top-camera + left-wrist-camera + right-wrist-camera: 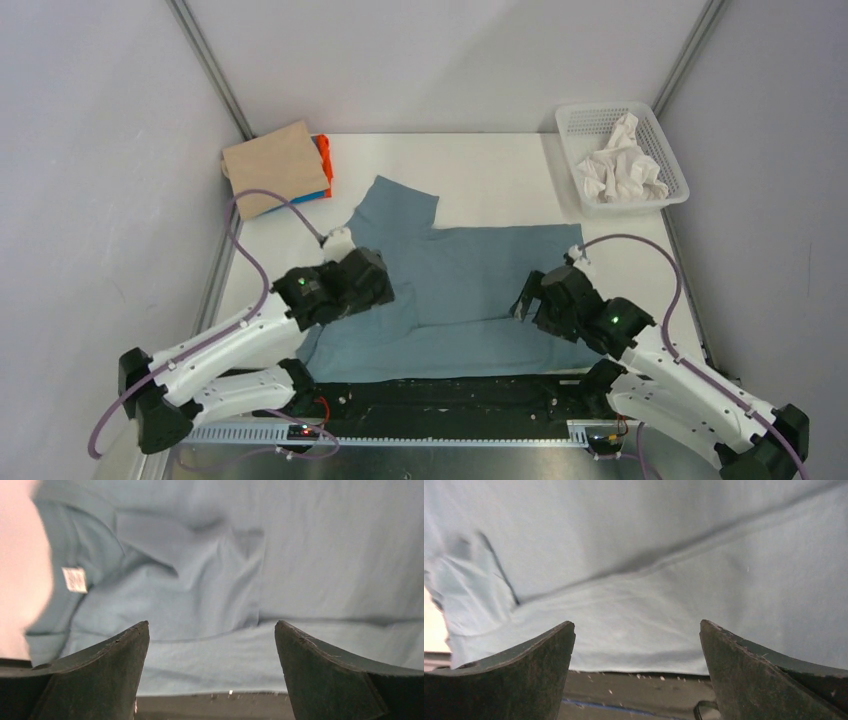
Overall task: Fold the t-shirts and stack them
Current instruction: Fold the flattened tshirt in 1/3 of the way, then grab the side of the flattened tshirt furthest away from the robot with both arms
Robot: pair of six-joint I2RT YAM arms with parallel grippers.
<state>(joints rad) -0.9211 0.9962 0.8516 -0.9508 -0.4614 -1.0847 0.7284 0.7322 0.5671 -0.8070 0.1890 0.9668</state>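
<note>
A large slate blue-grey t-shirt (470, 290) lies spread on the white table, with one sleeve (400, 205) pointing to the back and its near-left part folded over. Its small white neck label (75, 579) shows in the left wrist view. My left gripper (378, 285) hovers over the shirt's left side, open and empty. My right gripper (526, 300) hovers over the shirt's right side, also open and empty. Both wrist views show the cloth (210, 575) (649, 575) beyond the spread fingers, near its front hem. A folded stack sits at the back left: tan t-shirt (272, 165) on top, orange (324, 158) and bright blue edges under it.
A white mesh basket (668, 150) at the back right holds crumpled white cloth (622, 165). A black strip (450, 390) runs along the table's near edge between the arm bases. Grey walls enclose the table on the left, the back and the right.
</note>
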